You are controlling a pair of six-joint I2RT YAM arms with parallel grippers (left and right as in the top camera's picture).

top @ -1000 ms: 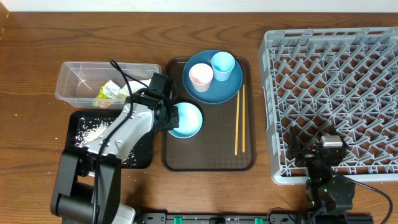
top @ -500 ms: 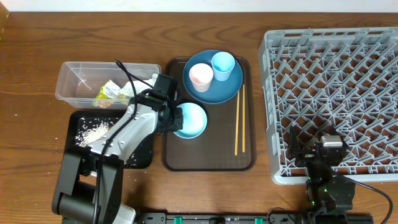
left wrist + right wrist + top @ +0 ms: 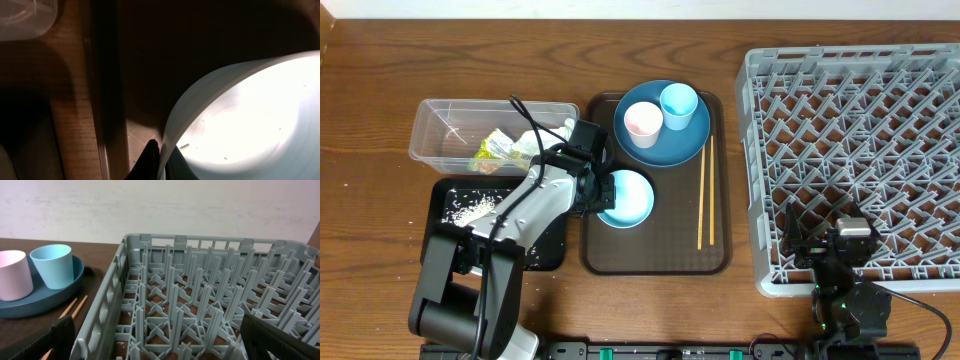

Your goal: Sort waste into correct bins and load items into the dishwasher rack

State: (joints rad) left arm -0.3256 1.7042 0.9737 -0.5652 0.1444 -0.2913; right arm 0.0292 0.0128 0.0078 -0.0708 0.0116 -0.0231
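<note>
The grey dish rack (image 3: pixel 850 150) fills the right side of the bench (image 3: pixel 380 80), with the right end effector (image 3: pixel 827 232) at its near edge, fingers spread wide and holding nothing. On the brown tray (image 3: pixel 655 255), just below the dark-blue plate (image 3: pixel 672 150) (a blue cup (image 3: pixel 678 104) and a pink cup (image 3: pixel 642 124) stand on it), sits the light-blue bowl (image 3: pixel 630 197). The left end effector (image 3: pixel 597 192) is pinching its left rim, one finger inside and one outside.

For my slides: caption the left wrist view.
Left gripper pinches the light-blue bowl by its rim, over the brown tray.
</note>
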